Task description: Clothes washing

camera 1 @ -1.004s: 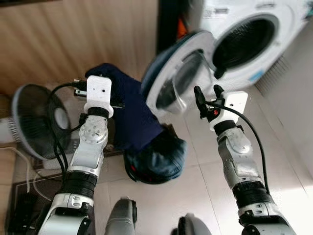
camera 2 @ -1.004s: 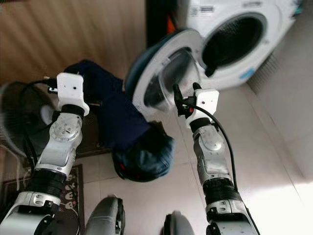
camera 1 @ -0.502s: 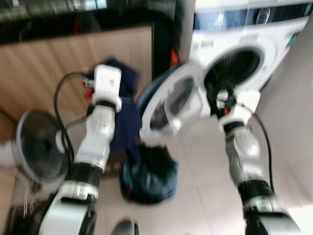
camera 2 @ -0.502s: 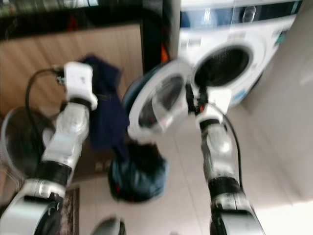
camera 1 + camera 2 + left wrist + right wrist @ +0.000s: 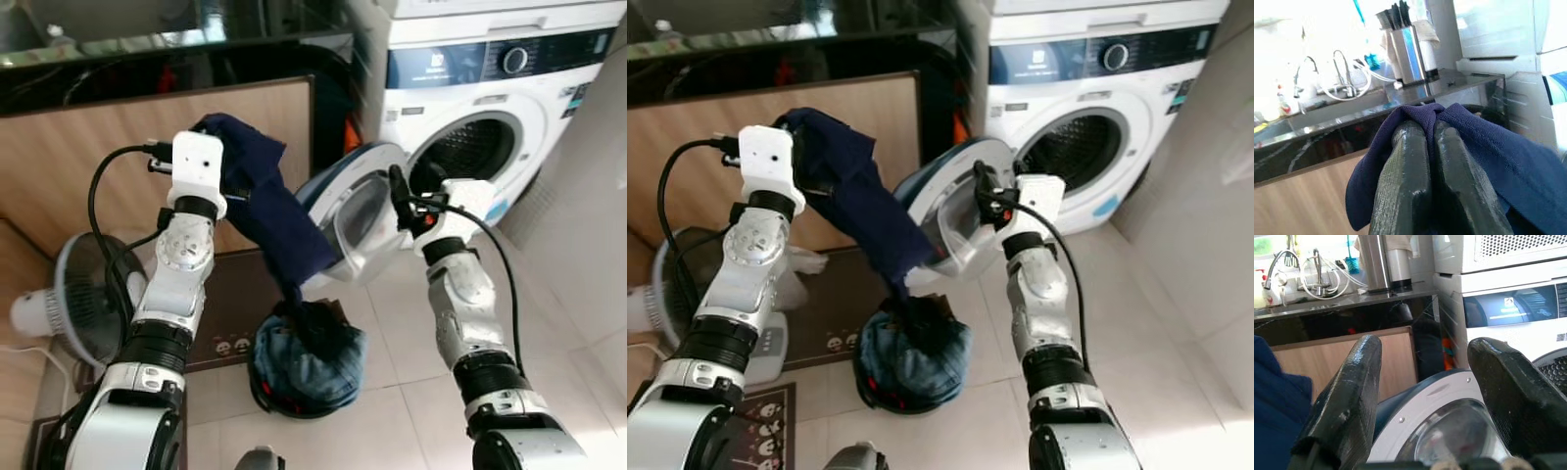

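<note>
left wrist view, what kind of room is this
Likely a home kitchen with a laundry corner: a sink tap and knife block on a dark counter, beside a front-loading washing machine.

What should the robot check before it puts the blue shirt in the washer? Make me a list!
1. Left gripper shut on the garment: ok.
2. Washer door open: ok, it is swung wide.
3. Drum free of other things: cannot tell, its inside is dark.
4. Garment fully lifted: not ok, its lower end hangs down to the basket of clothes.
5. Right gripper free to help: ok, open and holding nothing, close by the door.
6. Path to the drum: not ok, the open door stands between the garment and the drum.
</note>
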